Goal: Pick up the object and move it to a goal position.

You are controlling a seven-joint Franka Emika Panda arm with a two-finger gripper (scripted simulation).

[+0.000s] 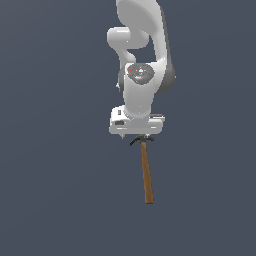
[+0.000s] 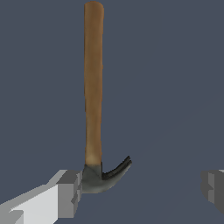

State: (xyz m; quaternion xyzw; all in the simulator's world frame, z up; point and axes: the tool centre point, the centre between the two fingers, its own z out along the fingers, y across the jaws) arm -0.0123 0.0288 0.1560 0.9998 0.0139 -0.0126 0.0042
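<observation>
The hammer lies on the dark grey floor, its brown wooden handle (image 1: 146, 172) stretching toward the camera in the exterior view. Its black claw head (image 1: 140, 140) sits right under my white hand. In the wrist view the handle (image 2: 93, 83) and the curved head (image 2: 103, 177) show clearly. My gripper (image 2: 142, 190) is open wide and low over the head end. One finger (image 2: 70, 192) sits right against the head; the other finger (image 2: 213, 188) stands far off to the other side. In the exterior view the gripper (image 1: 138, 136) is mostly hidden under the hand.
A plain dark grey floor (image 1: 55, 190) surrounds the hammer. The white arm (image 1: 142, 60) rises above the hammer's head end. No other object shows.
</observation>
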